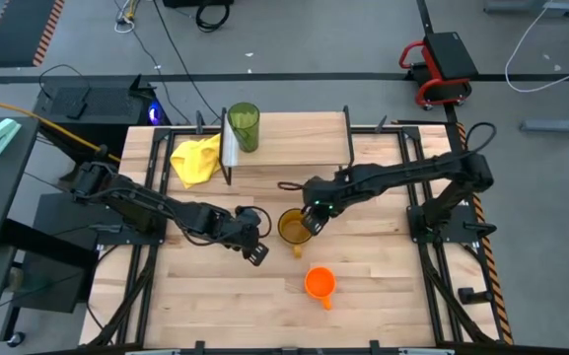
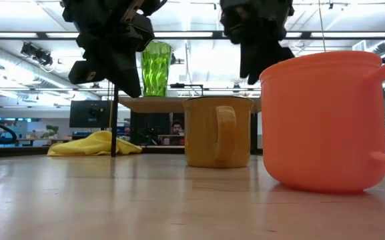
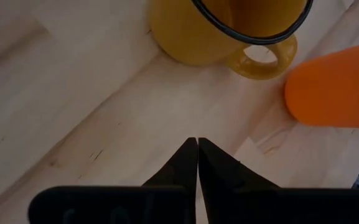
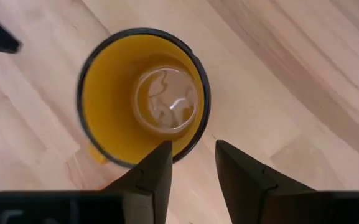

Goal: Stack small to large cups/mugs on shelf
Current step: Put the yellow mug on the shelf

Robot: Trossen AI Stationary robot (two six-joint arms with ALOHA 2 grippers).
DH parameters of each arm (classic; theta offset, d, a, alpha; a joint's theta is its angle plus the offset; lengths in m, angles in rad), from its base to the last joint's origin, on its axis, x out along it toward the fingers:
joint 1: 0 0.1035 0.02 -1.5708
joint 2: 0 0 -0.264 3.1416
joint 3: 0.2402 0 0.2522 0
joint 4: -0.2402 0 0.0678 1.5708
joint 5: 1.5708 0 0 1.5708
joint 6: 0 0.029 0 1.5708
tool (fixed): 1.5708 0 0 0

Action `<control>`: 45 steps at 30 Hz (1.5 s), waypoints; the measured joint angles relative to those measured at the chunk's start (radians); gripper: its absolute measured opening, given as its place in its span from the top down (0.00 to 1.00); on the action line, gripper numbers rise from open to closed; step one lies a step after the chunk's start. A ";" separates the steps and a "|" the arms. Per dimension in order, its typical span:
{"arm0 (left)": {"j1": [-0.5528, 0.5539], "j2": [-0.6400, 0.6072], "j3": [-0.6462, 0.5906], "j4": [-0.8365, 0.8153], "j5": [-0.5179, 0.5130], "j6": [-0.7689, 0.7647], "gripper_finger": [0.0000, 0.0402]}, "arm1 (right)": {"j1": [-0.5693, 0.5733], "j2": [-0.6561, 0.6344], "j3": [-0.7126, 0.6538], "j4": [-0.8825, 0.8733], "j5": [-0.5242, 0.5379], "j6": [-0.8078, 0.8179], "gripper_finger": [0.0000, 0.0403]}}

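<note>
Here, three cups show, one of each kind. The tall green tumbler (image 1: 244, 126) is see-through with ribbed sides. It stands up on the shelf (image 1: 284, 138), a low rack with a light wooden top and thin black legs, at 12 o'clock on the desk (image 1: 383, 286). The yellow-brown mug (image 1: 293, 227) is wide, with a dark rim and a handle. It stands on the desk near the middle. The inside is shiny and has nothing in it. The small orange mug (image 1: 320, 284) also has a handle. It stands at about 5 o'clock from the yellow-brown mug, near it but not touching.

The right gripper (image 1: 311, 223) hangs over the yellow-brown mug at its 3 o'clock rim. Its jaws are a little way apart and hold nothing. In the right wrist view the mug rim sits just past the two fingertips (image 4: 160, 155).

The left gripper (image 1: 254, 250) is at about 8 o'clock from the yellow-brown mug, above bare wood. Its jaws are pressed together and hold nothing.

One yellow cloth (image 1: 196, 159) lies bunched up at 9 o'clock from the shelf.
</note>
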 joint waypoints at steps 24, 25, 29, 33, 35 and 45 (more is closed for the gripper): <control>-0.007 0.001 0.000 -0.010 0.001 -0.001 0.96 | 0.005 0.084 -0.086 0.123 0.019 0.020 0.70; -0.007 0.001 0.000 -0.008 0.001 -0.001 0.97 | 0.005 0.084 -0.091 0.127 0.015 0.021 0.71; -0.007 0.001 0.000 -0.006 0.001 -0.005 0.98 | 0.005 0.089 -0.107 0.153 0.015 0.043 0.71; -0.007 0.001 0.000 -0.004 0.001 -0.009 0.95 | 0.005 0.089 -0.107 0.175 0.015 0.050 0.73; -0.007 0.001 0.000 -0.004 0.001 -0.009 0.93 | 0.004 0.089 -0.107 0.176 0.015 0.058 0.74; -0.007 0.001 0.000 -0.003 -0.005 -0.027 0.96 | -0.023 0.090 -0.107 0.231 0.017 0.077 0.92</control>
